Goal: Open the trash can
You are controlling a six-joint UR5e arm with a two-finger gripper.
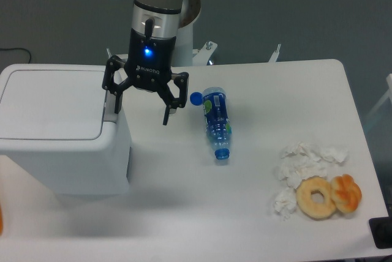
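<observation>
Jaws of the gripper [141, 109] are spread wide and grasp nothing, with one fingertip [116, 104] poised over the grey tab at the right edge of the trash can [61, 130]. That bin is placed at the worktop's [269, 90] left side, lid shut.

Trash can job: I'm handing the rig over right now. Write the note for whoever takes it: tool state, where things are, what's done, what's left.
Tool: open, holding nothing, hanging over the right edge of the trash can, one finger right by the grey tab; contact cannot be told.
Trash can: on the table's left side, lid flat and shut.
Bottle: lying on the table to the right of the tool, blue cap on its neck. Tissues and two pastries at the right front.
Done: tool is lined up at the tab.
Left: press the tab and get the lid open.
</observation>
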